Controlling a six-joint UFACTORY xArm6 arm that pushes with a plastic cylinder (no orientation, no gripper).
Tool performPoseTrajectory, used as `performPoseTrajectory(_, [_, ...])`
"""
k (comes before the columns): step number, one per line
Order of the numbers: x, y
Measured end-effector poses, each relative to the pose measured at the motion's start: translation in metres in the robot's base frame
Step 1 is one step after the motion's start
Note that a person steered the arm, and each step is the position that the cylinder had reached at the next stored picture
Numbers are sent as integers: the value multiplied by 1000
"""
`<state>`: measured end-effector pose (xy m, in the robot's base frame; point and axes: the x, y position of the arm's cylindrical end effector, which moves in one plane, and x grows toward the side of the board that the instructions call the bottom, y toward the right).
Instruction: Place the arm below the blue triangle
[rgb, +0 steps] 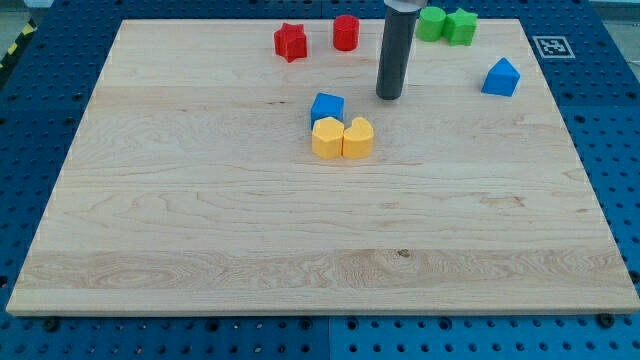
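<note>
My tip (389, 97) rests on the wooden board (200, 230), well left of the blue triangle (501, 78) (slightly lower too).

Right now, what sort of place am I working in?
Likely a robotics lab bench: a wooden board with small coloured blocks sits on a blue perforated table, with a printed marker tag at the board's corner. My tip is left of the blue triangle.

Open board btwn my tip (389, 96) & blue triangle (501, 77); nothing blocks.
</note>
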<state>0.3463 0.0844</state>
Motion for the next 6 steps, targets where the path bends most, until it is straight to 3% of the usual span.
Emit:
performPoseTrajectory(3, [11,28])
performPoseTrajectory(6, [18,96])
